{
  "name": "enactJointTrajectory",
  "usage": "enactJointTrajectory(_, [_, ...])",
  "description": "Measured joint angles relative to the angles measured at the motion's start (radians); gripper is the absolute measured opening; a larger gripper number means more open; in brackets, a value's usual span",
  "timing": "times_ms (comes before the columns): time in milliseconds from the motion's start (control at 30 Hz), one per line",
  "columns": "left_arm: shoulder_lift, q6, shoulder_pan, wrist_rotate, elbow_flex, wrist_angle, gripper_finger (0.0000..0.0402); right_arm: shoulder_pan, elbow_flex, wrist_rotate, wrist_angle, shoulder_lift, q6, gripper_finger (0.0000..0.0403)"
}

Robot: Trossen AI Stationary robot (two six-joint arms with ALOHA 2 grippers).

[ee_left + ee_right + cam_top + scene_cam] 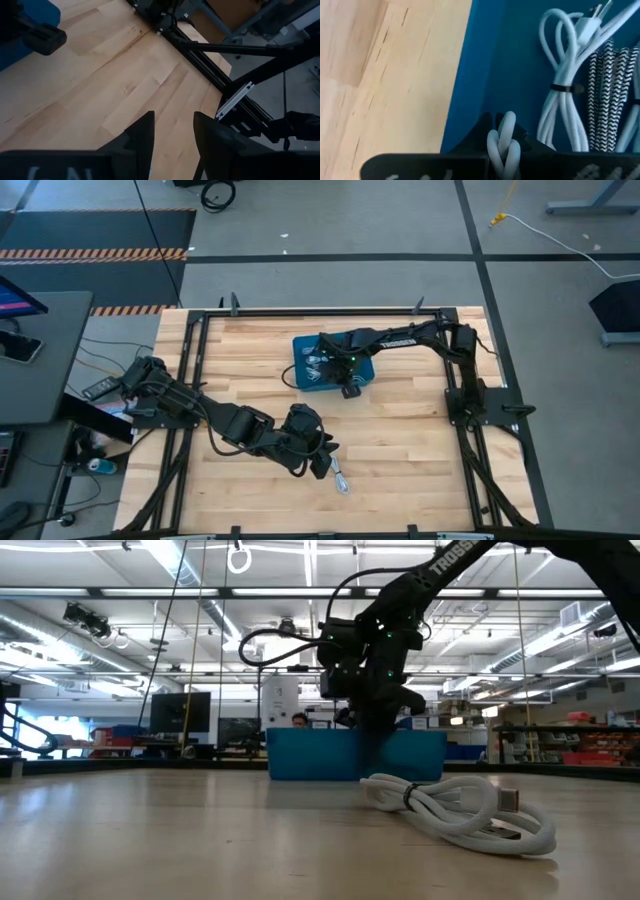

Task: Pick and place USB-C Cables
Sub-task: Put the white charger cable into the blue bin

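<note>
USB-C cable (341, 479) lies on the wooden table (420, 450), near blue bin (305, 375).

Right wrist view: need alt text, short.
The right gripper is shut on a loop of white cable inside the blue bin. More bundled cables lie in the bin beside it: a white cable bundle and a black-and-white braided one. The wooden table shows outside the bin wall.
</note>
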Motion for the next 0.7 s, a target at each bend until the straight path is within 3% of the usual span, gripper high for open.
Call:
enactJointTrajectory(200, [0.000, -0.001, 0.000, 0.000, 0.000, 0.005, 0.0142, -0.001, 0.000, -0.031, -0.011, 0.006, -0.009, 0.0017])
enactJointTrajectory(333, [0.000, -0.006, 0.000, 0.000, 0.000, 0.005, 0.0142, 0.000, 0.000, -0.060, -0.010, 0.007, -0.022, 0.0059])
enactJointTrajectory(467, [0.000, -0.006, 0.000, 0.000, 0.000, 0.005, 0.0142, 0.000, 0.000, -0.043, -0.010, 0.007, -0.022, 0.0090])
enactJointTrajectory(700, [0.000, -0.007, 0.000, 0.000, 0.000, 0.004, 0.0142, 0.004, 0.000, 0.038, 0.039, -0.010, -0.023, 0.0100])
